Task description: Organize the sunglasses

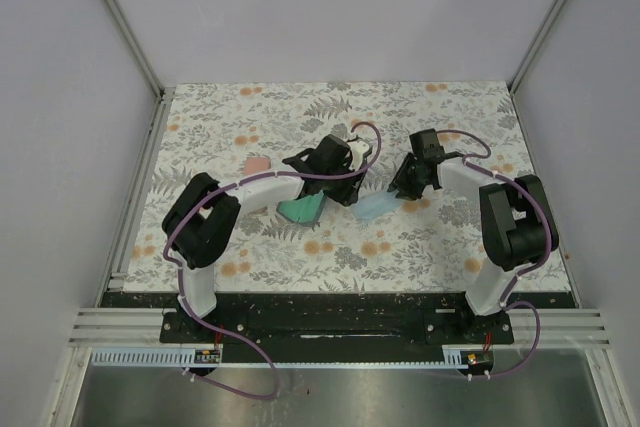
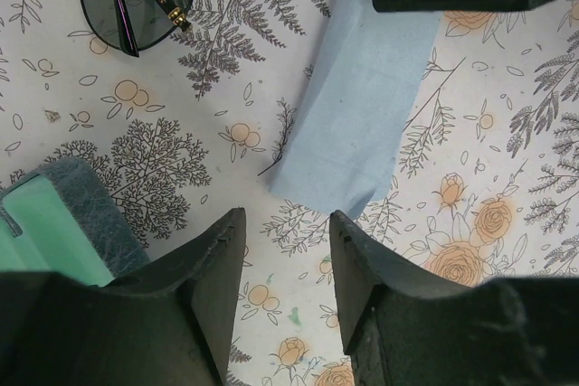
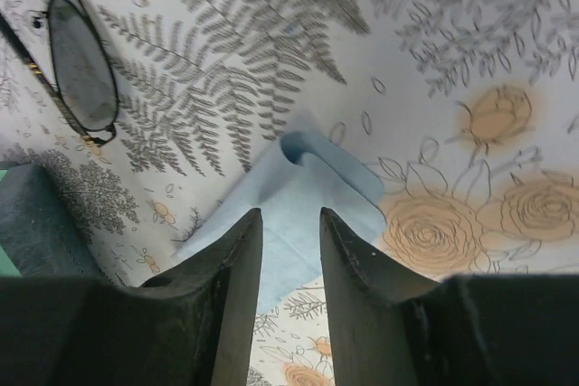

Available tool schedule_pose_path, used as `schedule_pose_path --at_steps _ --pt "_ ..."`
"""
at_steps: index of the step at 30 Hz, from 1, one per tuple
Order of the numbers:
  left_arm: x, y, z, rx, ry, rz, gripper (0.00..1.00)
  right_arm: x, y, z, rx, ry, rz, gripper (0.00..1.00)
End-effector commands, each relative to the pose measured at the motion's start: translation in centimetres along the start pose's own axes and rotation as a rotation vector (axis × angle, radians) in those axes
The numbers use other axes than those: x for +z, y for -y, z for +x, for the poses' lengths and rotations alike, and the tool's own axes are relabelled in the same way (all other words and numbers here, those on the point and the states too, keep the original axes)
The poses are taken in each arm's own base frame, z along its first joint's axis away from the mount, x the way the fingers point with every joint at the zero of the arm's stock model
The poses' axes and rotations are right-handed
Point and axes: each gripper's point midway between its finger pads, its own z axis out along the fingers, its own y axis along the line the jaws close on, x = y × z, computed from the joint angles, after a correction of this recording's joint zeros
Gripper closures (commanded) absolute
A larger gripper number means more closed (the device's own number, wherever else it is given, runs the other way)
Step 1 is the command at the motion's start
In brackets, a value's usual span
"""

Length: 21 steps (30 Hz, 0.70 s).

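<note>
Robotics lab test cell, viewed from above. I work inside a box of plain pale walls [image 1: 70, 147] framed by bare aluminium rails [image 1: 120, 17]. My left arm [image 1: 210, 222] and my right arm [image 1: 515, 222] are bolted to a black base plate [image 1: 340, 319] at the near edge of a table with a floral printed cover [image 1: 300, 107]. Purple cables [image 1: 378, 139] run along the arms. In front of the bases lie a slotted white cable duct [image 1: 300, 355] and a bare metal sheet [image 1: 380, 397].
</note>
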Motion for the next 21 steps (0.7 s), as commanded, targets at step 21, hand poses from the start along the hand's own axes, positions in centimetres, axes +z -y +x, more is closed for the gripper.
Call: schedule_pose_path --at_steps 21 --pt "-0.2 -0.8 -2.3 0.05 0.063 -0.028 0.61 0.1 -0.9 -2.7 0.16 0.107 -0.023 0.66"
